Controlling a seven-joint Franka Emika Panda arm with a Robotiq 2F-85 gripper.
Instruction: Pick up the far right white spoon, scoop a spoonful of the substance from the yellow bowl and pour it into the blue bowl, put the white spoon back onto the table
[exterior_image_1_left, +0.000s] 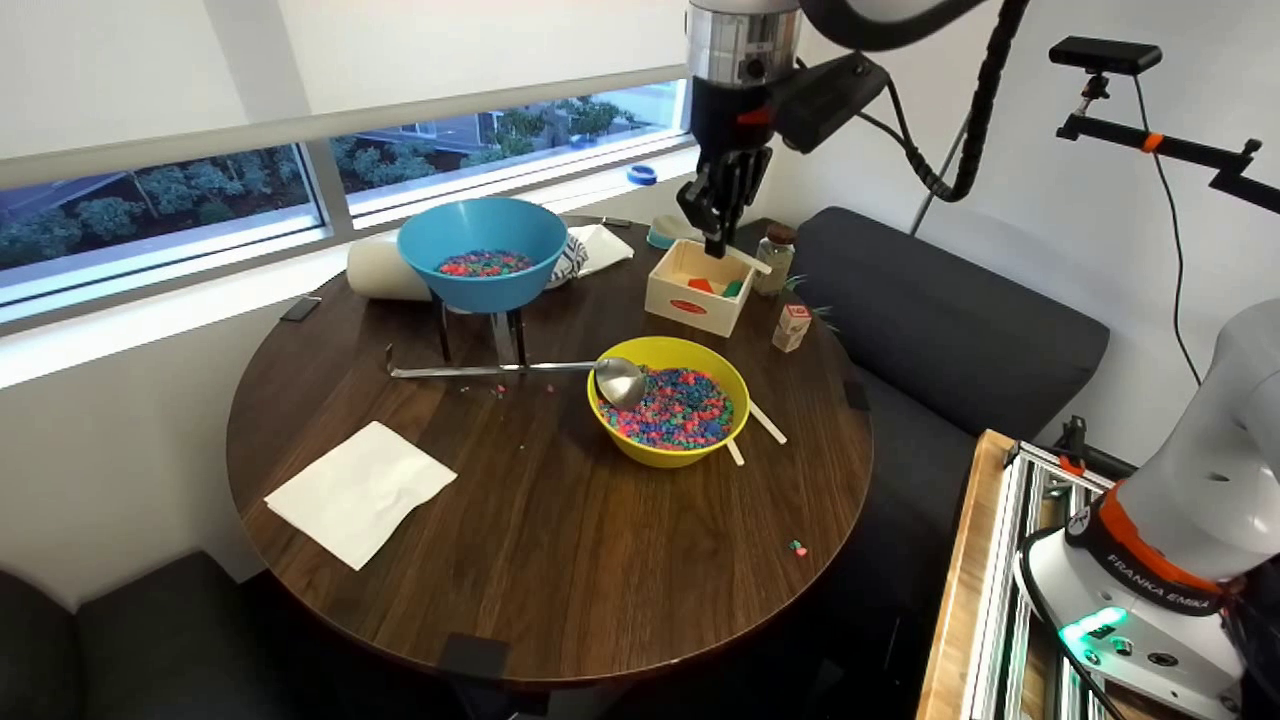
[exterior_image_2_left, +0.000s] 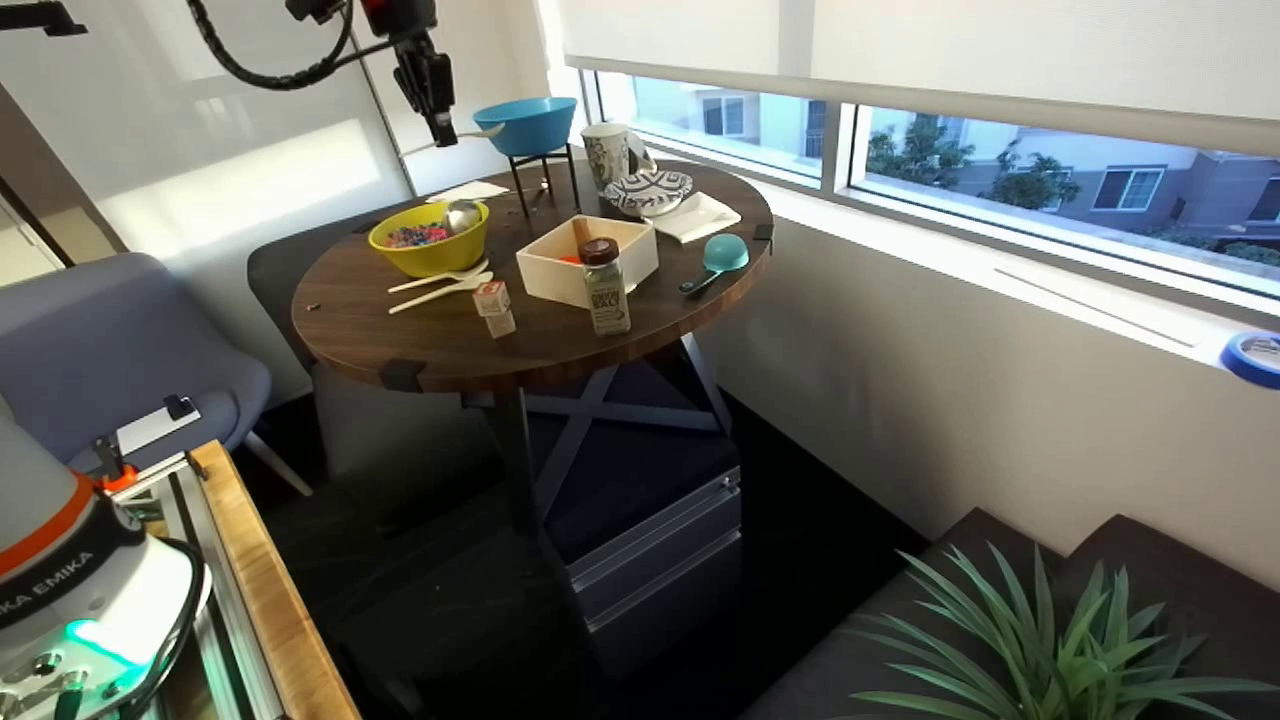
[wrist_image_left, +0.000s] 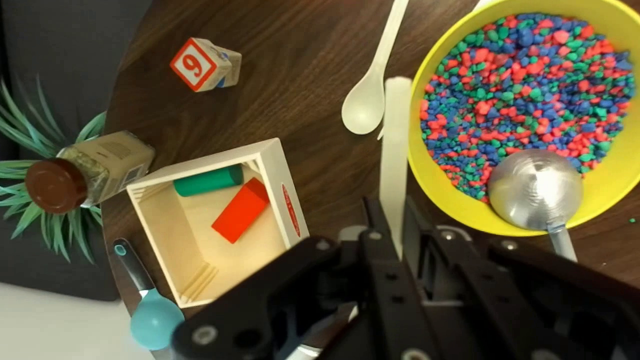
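Wrist view: your tool (wrist_image_left: 393, 215) grips the white spoon (wrist_image_left: 395, 150) above the worktop (exterior_image_1_left: 560, 600); you see its plain handle end, while the rest disappears behind the tool. In an exterior view its scoop end overlaps the blue bowl (exterior_image_2_left: 545, 130), but you can't tell the gap between them, nor whether it carries any substance (wrist_image_left: 525, 100). At your wrist camera the yellow bowl (wrist_image_left: 462, 205) runs out of view, and the ladle (wrist_image_left: 535, 190) hides part of its contents.

I see one roller blind (exterior_image_1_left: 480, 60), part-lowered over windows (exterior_image_1_left: 160, 215); one blue-grey armchair (exterior_image_2_left: 115, 345); one drawer cabinet (exterior_image_2_left: 665, 570); pale wall (exterior_image_2_left: 880, 450).
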